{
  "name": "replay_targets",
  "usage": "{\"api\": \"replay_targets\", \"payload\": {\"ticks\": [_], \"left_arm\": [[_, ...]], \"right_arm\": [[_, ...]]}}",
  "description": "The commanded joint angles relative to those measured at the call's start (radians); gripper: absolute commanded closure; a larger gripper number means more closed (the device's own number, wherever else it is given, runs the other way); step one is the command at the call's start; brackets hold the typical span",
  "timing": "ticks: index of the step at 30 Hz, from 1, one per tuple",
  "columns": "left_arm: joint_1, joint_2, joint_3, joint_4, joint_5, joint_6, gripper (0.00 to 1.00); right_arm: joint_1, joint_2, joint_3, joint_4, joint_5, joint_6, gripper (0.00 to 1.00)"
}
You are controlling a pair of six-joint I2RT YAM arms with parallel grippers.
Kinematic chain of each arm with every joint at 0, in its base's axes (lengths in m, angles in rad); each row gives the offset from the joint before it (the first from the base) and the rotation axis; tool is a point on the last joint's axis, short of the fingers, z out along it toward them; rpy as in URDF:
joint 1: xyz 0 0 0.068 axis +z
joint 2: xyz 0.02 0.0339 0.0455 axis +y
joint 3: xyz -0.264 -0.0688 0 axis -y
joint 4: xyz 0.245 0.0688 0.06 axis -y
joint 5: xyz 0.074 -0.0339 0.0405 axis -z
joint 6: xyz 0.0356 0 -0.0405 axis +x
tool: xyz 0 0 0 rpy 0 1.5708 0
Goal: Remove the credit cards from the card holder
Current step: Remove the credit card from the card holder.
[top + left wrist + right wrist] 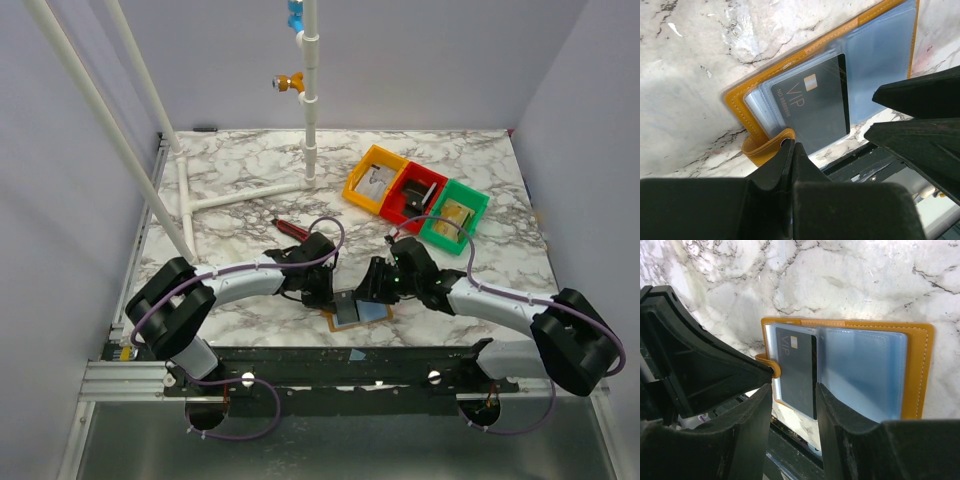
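Black 2-finger right hand (795,390) fills the foreground. Task status: 0 cards removed; 1 dark grey rectangular plastic card (797,370) protrudes from the mustard-brown leather bifold card holder (920,365), which lies open at the near edge of the white marbled worktop (840,280). Right hand is partly open, bracketing that card; grip unconfirmed. Left hand (791,146) is fully closed, its tips at the strap tab (765,147).

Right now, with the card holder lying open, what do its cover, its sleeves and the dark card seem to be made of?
The card holder cover looks like leather or imitation, mustard, matte, stitched along the edge. The sleeves look like soft clear plastic, bluish and slightly glossy. The dark card seems stiff smooth plastic with printed VIP lettering.
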Motion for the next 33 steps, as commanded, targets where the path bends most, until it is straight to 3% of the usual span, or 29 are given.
{"api": "replay_targets", "payload": {"ticks": [1, 18, 33], "left_arm": [[0.002, 0.011, 0.013, 0.028, -0.013, 0.012, 1.0], [0.029, 0.127, 0.065, -0.009, -0.037, 0.062, 1.0], [0.049, 0.172, 0.112, -0.024, -0.013, 0.106, 1.0]], "right_arm": [[0.0, 0.015, -0.03, 0.05, -0.028, 0.013, 0.57], [0.022, 0.032, -0.131, 0.196, -0.055, 0.156, 0.57], [-0.011, -0.011, -0.214, 0.329, 0.022, 0.277, 0.58]]}}
